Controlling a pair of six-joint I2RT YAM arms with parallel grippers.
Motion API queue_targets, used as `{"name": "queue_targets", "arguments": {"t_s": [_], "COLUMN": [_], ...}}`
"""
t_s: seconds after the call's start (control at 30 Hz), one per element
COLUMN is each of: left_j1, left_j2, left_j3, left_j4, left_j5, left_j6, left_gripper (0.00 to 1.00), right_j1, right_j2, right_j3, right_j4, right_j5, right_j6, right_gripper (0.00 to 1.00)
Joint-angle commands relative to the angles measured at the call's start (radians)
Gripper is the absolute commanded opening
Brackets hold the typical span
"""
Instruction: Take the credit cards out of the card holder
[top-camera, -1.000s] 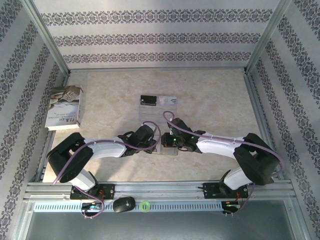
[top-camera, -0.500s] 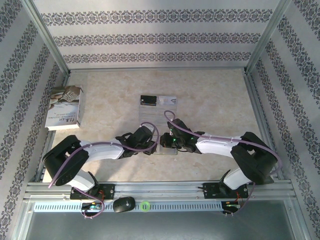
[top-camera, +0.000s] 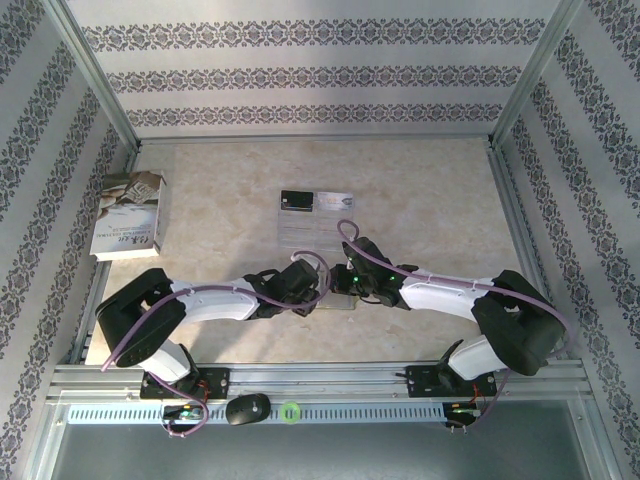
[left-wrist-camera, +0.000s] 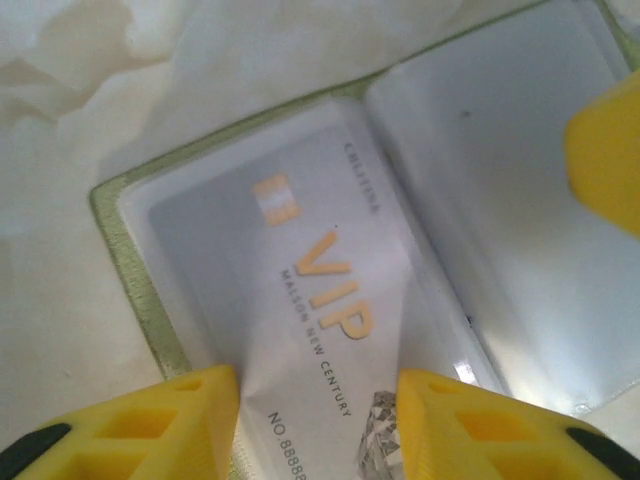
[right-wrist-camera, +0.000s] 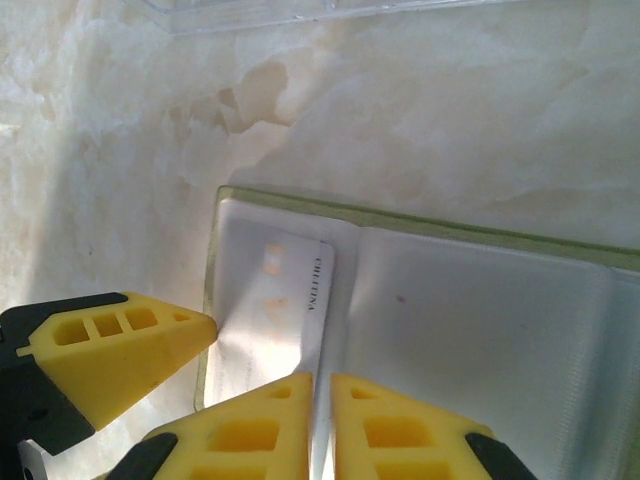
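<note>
Two credit cards, a black one (top-camera: 295, 201) and a silvery one (top-camera: 336, 201), lie on the clear sheet (top-camera: 300, 235) at upper centre, yet a VIP card (left-wrist-camera: 300, 260) sits in the left pocket of the card holder (left-wrist-camera: 480, 200), so work remains. The left gripper (left-wrist-camera: 318, 385) has slid rightward and widened, part-open astride that card's lower end, grip uncertain. The right gripper (right-wrist-camera: 321, 385), nearly closed and empty, rests at the holder's fold; both arms reach low, wrists meeting at lower centre

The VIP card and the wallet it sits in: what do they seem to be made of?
VIP card: likely plastic, glossy silvery-white with gold print; its surface catches the light. Card holder: probably soft plastic or imitation leather, smooth pale grey inside with a yellow-green edge; which one, the look leaves open.
</note>
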Motion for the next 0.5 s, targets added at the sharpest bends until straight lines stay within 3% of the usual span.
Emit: {"name": "queue_targets", "arguments": {"t_s": [0.0,0.17,0.47], "left_j1": [-0.015,-0.015,-0.015], "left_j2": [0.029,0.018,0.008], "left_j3": [-0.005,-0.024,-0.047], "left_j4": [-0.053,-0.053,-0.036], "left_j5": [-0.003,-0.002,0.011], "left_j6": [0.0,-0.018,-0.044], "left_gripper": [0.41,0.32,0.3], "right_j1": [0.013,0.033,0.042], "right_j2": [-0.007,0.027,0.101], "right_j3": [-0.001,0.011,0.022], "right_j4": [0.006,0.025,0.06], "right_j5": [-0.014,-0.029,-0.05], "right_j6": [-0.027,-0.022,0.014], "right_gripper": [0.14,0.14,0.14]}}
